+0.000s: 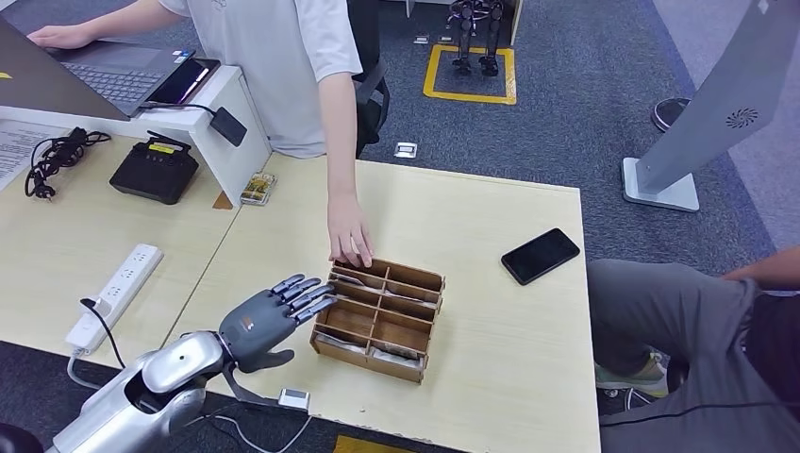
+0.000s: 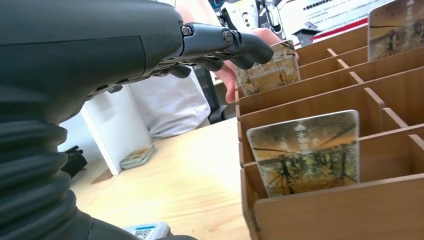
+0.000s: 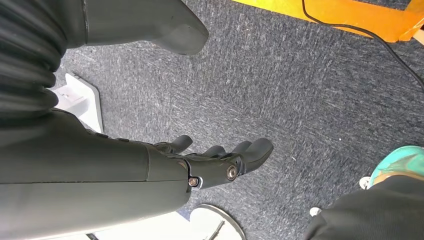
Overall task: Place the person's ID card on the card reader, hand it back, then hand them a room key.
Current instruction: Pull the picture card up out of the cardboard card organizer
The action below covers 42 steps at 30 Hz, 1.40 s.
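While spread and holding nothing, left hand [image 1: 274,316] hovered just beside the box [image 1: 379,319], fingers toward it. Person's hand [image 1: 350,239] touched its far edge. Right hand [image 3: 210,165] hung over carpet, fingers loosely apart, holding nothing.

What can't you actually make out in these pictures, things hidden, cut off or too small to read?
- Head view: the seated person is cut off by the right edge.
- Head view: the cards lying low in the wooden box are mostly hidden by its dividers.
- Left wrist view: the left hand covers part of the far card.
- Left wrist view: the near card's printing is too blurred to read.
- Right wrist view: the right hand hangs over carpet.
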Available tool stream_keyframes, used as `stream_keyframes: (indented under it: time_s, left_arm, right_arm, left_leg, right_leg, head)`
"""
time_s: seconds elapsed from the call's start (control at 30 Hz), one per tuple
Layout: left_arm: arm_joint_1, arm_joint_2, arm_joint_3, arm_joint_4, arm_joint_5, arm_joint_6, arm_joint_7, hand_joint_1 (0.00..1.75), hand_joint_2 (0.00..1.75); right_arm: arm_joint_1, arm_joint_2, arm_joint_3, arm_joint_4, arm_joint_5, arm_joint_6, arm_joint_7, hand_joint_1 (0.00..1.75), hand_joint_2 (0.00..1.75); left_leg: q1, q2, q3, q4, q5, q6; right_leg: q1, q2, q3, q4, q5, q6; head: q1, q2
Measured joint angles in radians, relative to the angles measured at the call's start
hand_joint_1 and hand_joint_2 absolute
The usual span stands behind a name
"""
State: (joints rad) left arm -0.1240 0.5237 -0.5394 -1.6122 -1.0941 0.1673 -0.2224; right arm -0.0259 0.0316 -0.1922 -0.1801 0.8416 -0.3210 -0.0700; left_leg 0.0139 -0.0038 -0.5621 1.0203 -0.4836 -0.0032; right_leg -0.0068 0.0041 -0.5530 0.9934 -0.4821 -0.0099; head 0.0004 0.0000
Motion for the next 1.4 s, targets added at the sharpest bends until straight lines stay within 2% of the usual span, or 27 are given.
stream_keyframes:
  time_s: [0.2,0.53,0.73,0.93,1.17,1.4]
  left_arm:
    - [0.011,0.022,0.017,-0.025,0.003,0.009,0.010,0.00,1.75]
    - [0.078,0.064,0.106,-0.084,0.008,-0.008,0.015,0.00,1.75]
    - [0.083,0.064,0.110,-0.086,0.016,-0.020,0.010,0.00,1.75]
    - [0.096,0.059,0.109,-0.096,0.090,-0.064,-0.025,0.00,1.75]
    - [0.087,0.035,0.098,-0.097,0.083,-0.081,-0.050,0.00,1.75]
    - [0.059,0.012,0.052,-0.086,0.080,-0.094,-0.059,0.00,1.75]
  right_arm:
    - [0.000,0.001,-0.011,0.000,0.001,-0.006,-0.001,0.00,1.75]
    - [0.003,0.004,-0.029,-0.001,0.009,-0.006,-0.001,0.00,1.75]
    - [0.003,0.006,-0.036,-0.004,0.012,-0.007,-0.001,0.00,1.75]
    - [0.002,0.007,-0.041,-0.004,0.023,-0.006,0.000,0.00,1.75]
    - [-0.002,0.010,-0.046,-0.010,0.036,-0.005,0.005,0.00,1.75]
    - [-0.007,0.014,-0.052,-0.014,0.047,0.004,0.007,0.00,1.75]
  left_leg:
    - [0.000,0.000,0.000,0.000,0.000,0.000]
    - [0.000,0.000,0.000,0.000,0.000,0.000]
    - [0.000,0.000,0.000,0.000,0.000,0.000]
    - [0.000,0.000,0.000,0.000,0.000,0.000]
    - [0.000,0.000,0.000,0.000,0.000,0.000]
    - [0.000,0.000,0.000,0.000,0.000,0.000]
  right_leg:
    - [0.000,0.000,0.000,0.000,0.000,0.000]
    - [0.000,0.000,0.000,0.000,0.000,0.000]
    - [0.000,0.000,0.000,0.000,0.000,0.000]
    - [0.000,0.000,0.000,0.000,0.000,0.000]
    - [0.000,0.000,0.000,0.000,0.000,0.000]
    - [0.000,0.000,0.000,0.000,0.000,0.000]
  head:
    - [0.000,0.000]
    - [0.000,0.000]
    - [0.000,0.000]
    - [0.000,0.000]
    - [0.000,0.000]
    - [0.000,0.000]
